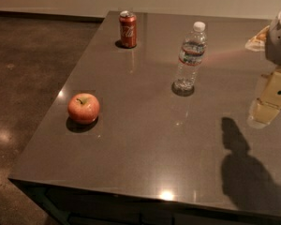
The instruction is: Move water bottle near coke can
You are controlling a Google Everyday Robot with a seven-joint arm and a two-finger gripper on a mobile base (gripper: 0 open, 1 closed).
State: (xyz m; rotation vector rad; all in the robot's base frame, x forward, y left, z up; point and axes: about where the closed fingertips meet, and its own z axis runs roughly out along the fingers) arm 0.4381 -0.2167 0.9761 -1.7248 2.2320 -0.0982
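The water bottle (191, 56) is clear ribbed plastic with a white cap and a blue-and-red label. It stands upright in the far middle of the dark table (145, 144). The coke can (128, 29) is red with white script and stands upright near the far left corner, well to the left of and beyond the bottle. My gripper (268, 104) hangs at the right edge of the view, above the table, to the right of the bottle and apart from it. It holds nothing that I can see.
A red-yellow apple (84, 108) sits near the table's left edge. The table's left and front edges drop to a dark floor (28, 74). My gripper's other finger is at the far right, partly hidden by the arm.
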